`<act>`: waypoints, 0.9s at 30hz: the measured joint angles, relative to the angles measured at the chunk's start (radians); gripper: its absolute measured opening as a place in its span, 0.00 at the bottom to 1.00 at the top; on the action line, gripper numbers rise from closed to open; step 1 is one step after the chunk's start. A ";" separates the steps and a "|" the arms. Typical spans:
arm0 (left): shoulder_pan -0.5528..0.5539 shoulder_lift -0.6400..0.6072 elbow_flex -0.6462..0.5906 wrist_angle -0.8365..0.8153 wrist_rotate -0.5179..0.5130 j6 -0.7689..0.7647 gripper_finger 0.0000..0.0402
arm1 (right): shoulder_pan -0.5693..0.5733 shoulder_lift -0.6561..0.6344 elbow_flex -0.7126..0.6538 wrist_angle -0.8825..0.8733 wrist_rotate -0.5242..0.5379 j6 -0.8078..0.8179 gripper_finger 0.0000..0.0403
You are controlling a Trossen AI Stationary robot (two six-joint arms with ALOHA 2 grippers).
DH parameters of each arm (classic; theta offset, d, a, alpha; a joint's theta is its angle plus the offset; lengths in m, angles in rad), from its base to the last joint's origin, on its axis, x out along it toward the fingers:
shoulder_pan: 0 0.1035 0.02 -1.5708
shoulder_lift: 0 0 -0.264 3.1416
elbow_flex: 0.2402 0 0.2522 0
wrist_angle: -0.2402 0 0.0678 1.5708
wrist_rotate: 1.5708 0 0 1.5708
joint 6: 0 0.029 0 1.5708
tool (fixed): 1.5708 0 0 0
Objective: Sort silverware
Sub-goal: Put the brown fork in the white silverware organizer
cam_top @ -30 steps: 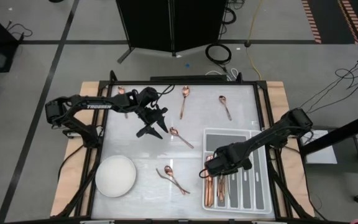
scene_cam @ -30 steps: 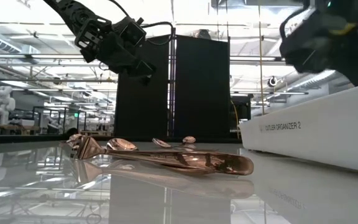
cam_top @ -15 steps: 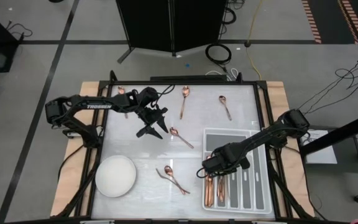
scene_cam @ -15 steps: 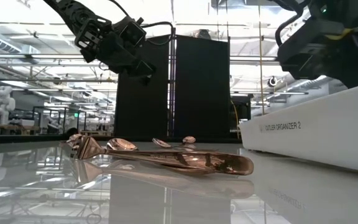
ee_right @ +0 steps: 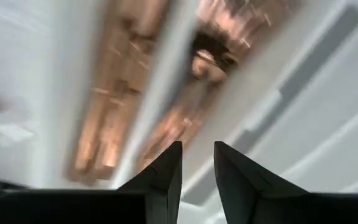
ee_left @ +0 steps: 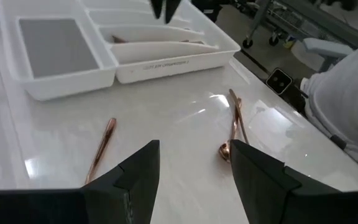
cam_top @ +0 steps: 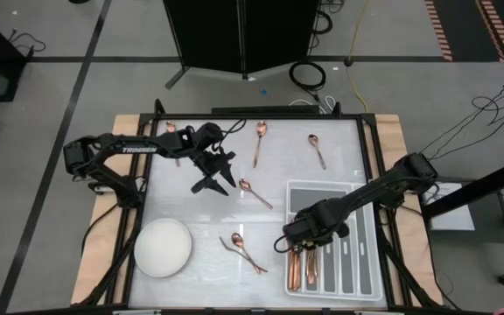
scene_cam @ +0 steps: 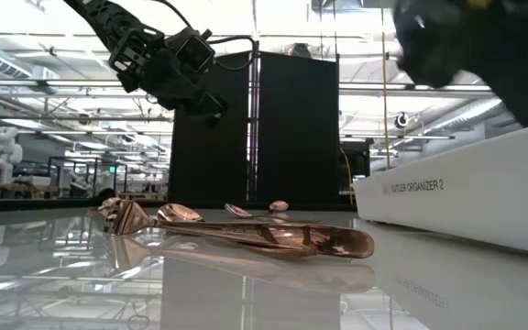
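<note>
White table (cam_top: 191, 210): right end effector (cam_top: 297, 248) parted, empty, over grey divided tray (cam_top: 363, 262) at 4 o'clock, above sorted copper silverware (cam_top: 302, 267); left end effector (cam_top: 220, 180) released, waiting.

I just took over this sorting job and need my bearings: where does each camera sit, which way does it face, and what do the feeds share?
High view: overhead, facing straight down; both dark arms, white round bowl, grey divided tray.
Low view: table height, facing level across; left gripper overhead, copper silverware pile.
Left wrist view: on the left wrist, facing past its parted fingers at a copper spoon.
Right wrist view: on the right wrist, facing down past its fingers at copper pieces in the tray.
Shared: high, low and left wrist views all show the tray.
</note>
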 joint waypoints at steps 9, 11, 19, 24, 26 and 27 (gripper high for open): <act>-0.023 -0.005 0.000 -0.076 -0.003 -0.047 0.48 | 0.000 -0.011 0.143 0.080 0.403 -0.344 0.20; -0.047 -0.005 0.000 -0.097 -0.003 -0.047 0.48 | 0.000 -0.011 0.143 0.141 0.502 -0.445 0.20; -0.270 -0.005 0.000 -0.244 -0.095 -0.095 0.48 | -0.001 0.043 0.143 0.343 0.614 -0.894 0.20; -0.497 -0.005 0.000 -0.201 -0.379 -0.277 0.48 | -0.001 0.086 0.143 0.369 0.608 -1.008 0.20; -0.571 -0.005 0.000 -0.151 -0.453 -0.332 0.48 | 0.003 0.102 0.143 0.367 0.606 -1.025 0.20; -0.603 -0.005 0.000 -0.114 -0.493 -0.356 0.48 | 0.007 0.110 0.143 0.363 0.604 -1.034 0.20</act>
